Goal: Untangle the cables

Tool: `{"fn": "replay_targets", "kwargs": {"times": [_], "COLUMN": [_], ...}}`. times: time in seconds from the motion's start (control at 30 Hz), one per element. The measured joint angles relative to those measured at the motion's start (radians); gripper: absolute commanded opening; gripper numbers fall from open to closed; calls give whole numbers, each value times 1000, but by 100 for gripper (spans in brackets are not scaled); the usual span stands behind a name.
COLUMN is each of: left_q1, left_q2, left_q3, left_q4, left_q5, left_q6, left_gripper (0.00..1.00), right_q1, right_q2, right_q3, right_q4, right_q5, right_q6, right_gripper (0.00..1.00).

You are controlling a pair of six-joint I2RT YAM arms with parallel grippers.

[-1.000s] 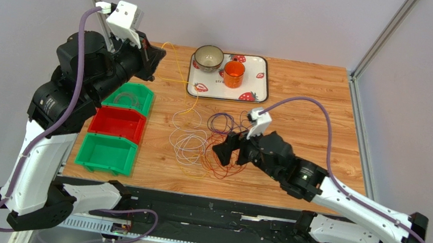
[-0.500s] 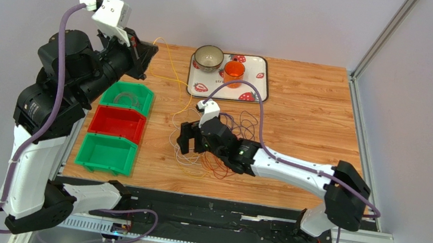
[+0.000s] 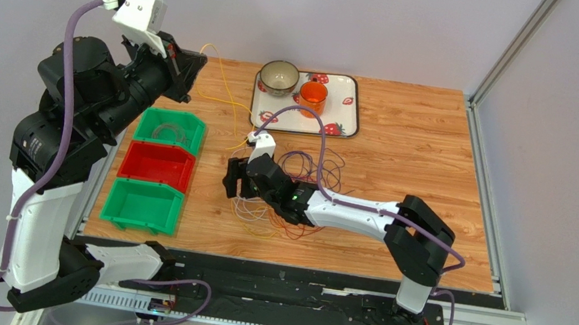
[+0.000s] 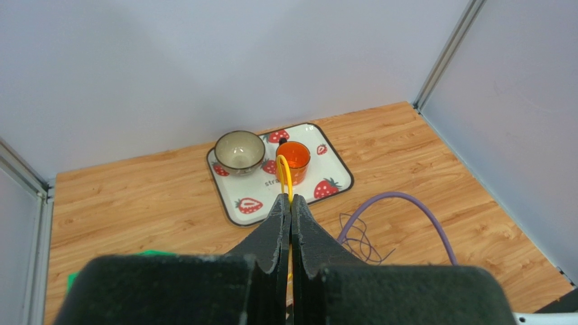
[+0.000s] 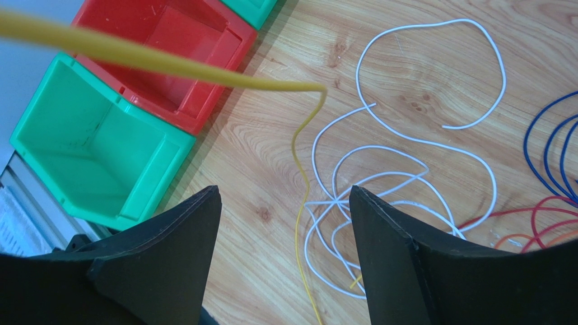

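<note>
The left gripper is raised above the far left corner of the worktop, its jaws pressed together on the yellow cable, which runs from there down towards the heap; the other cables, white, purple, red and orange loops, lie tangled on the worktop nearer its near edge; the right gripper hovers low over the white loops, beside the red bin, jaws apart and gripping nothing.
</note>
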Motion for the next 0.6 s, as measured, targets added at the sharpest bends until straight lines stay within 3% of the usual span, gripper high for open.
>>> {"fn": "replay_targets", "kwargs": {"times": [0.2,0.43,0.6], "left_q1": [0,0,0], "left_q2": [7,14,14], "left_q3": [4,8,16], "left_q4": [-1,-2,-4], "left_q5": [0,0,0], "left_q6": [3,7,18], "left_gripper": [0,0,0], "right_q1": [0,0,0], "right_q2": [75,149,177], "right_q3": [26,70,99], "right_q4": [53,93,112], "right_q5": [35,56,61], "right_q6": [14,17,7], "right_gripper": [63,47,29]}}
